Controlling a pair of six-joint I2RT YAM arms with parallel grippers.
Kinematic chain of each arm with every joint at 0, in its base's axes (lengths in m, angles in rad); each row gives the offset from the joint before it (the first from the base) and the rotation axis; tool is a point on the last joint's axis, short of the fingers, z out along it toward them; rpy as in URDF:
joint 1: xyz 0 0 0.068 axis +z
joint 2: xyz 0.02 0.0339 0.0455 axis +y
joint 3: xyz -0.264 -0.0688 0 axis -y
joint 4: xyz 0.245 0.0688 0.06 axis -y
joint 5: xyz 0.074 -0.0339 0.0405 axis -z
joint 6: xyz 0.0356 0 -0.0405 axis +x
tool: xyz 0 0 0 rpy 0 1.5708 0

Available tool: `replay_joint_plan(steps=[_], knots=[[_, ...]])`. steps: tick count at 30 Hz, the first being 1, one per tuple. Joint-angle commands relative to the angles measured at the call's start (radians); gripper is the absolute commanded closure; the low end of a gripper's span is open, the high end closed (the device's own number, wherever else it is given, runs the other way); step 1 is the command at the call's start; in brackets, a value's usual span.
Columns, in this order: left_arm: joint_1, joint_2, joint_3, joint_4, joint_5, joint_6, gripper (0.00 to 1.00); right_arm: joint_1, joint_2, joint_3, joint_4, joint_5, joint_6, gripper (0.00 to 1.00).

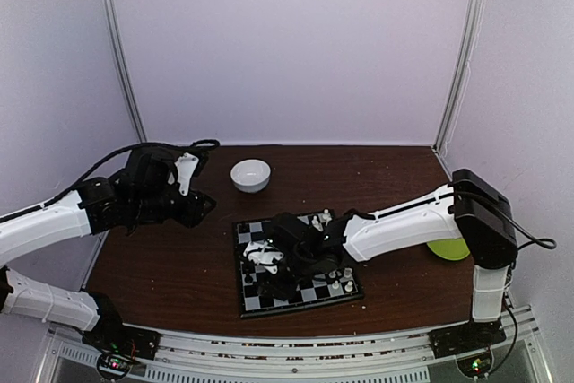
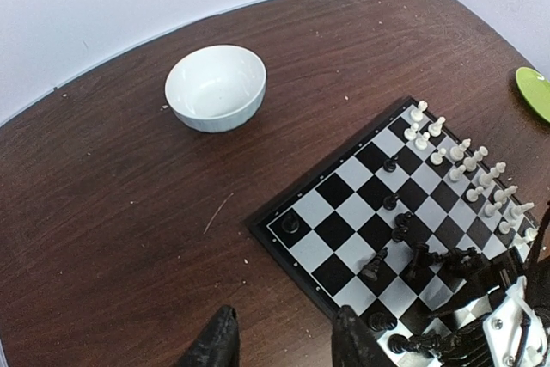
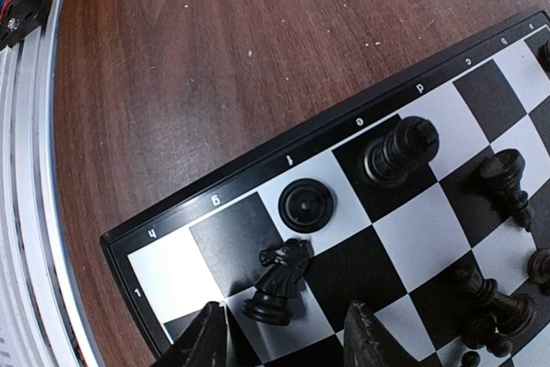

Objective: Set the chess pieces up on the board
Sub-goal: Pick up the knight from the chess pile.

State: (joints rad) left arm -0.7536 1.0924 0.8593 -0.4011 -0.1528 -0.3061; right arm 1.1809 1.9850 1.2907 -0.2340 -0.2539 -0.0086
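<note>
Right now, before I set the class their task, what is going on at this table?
Two robot arms are setting up a chess set. The right gripper hangs open over a corner of the chessboard, right by a black knight that it is not gripping. The left gripper is open and empty above the table beside the board. The white pieces line one edge, while the black pieces are scattered and a few look toppled. A white bowl and a green plate sit aside.

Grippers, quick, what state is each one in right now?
Left gripper: open, holding nothing.
Right gripper: open, empty; black knight lies by its fingertips.
</note>
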Motion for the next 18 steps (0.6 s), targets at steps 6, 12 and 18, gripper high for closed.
replay_joint_plan(steps=[6,12,18], knots=[[0.002,0.008,-0.012,0.059,-0.001,-0.014,0.62,0.017,0.047,0.047,-0.023,0.037,0.032,0.58],[0.002,0.010,-0.017,0.059,-0.001,-0.015,0.62,0.019,0.064,0.062,-0.064,0.078,0.031,0.63],[0.001,0.002,-0.019,0.052,-0.007,-0.012,0.63,0.020,0.051,0.042,-0.070,0.119,0.015,0.68]])
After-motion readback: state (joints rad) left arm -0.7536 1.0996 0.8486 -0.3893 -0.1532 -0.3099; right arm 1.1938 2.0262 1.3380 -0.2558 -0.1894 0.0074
